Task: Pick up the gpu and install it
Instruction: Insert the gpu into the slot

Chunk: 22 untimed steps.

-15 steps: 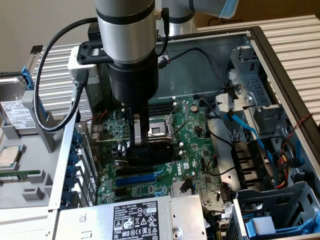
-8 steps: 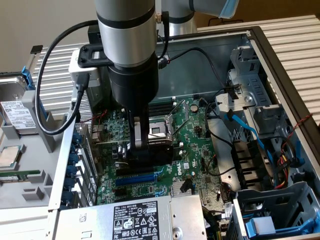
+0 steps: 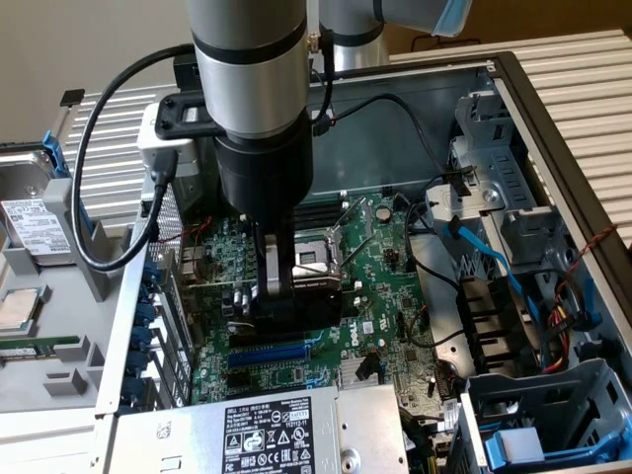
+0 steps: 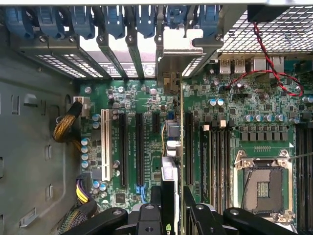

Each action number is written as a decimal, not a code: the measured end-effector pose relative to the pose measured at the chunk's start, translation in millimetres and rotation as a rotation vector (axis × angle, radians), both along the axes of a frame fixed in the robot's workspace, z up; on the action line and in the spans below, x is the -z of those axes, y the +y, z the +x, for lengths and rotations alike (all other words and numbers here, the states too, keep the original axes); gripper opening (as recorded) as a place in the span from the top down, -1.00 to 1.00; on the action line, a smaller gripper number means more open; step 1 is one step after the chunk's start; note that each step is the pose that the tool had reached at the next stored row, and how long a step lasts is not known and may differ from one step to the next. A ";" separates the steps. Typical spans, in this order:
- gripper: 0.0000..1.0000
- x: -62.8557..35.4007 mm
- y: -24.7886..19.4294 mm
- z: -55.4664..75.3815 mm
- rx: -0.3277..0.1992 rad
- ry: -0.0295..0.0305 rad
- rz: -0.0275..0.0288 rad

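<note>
gpu (image 3: 321,301): small low-profile card with a green board, black cooler shroud and silver end bracket. It is held upright on edge, low over the large green motherboard (image 3: 395,296) inside the open grey metal computer case (image 3: 415,128).
Fingers (image 3: 269,276): partly closed and clamped on the card from both flat sides, near its upper edge. The wrist view shows them (image 4: 146,218) straddling the thin card (image 4: 167,171).
Position: the card runs along a long blue expansion slot (image 4: 188,147), its bracket end toward the rear openings with blue plastic retaining clips (image 4: 117,24). The empty silver processor socket (image 4: 264,186) lies off to one side.
Step in hand: by appearance the pick-up is done and the installation is under way, with the card brought down to the slot.
Not clear: whether the card's lower edge has entered the slot.
What seating calls for: in my judgement, the edge square over the slot, the bracket meeting its rear opening, and a straight, even downward press.
</note>
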State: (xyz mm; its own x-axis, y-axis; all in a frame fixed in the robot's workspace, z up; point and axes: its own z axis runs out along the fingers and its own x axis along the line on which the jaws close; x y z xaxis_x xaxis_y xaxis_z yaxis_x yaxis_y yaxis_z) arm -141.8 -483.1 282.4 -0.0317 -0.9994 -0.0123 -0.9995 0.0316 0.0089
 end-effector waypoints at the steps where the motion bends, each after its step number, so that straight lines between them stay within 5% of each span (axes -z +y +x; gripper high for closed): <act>1: 0.46 0.4 0.5 -0.5 0.000 0.0000 -0.0001; 22: 0.46 5.9 3.5 -10.1 0.000 -0.0020 -0.0001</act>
State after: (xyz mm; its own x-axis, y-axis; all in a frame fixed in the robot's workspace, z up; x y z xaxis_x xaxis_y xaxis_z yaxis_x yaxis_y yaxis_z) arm -151.9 -479.6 276.5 -0.0315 -0.9994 -0.0123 -0.9995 0.0315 0.0068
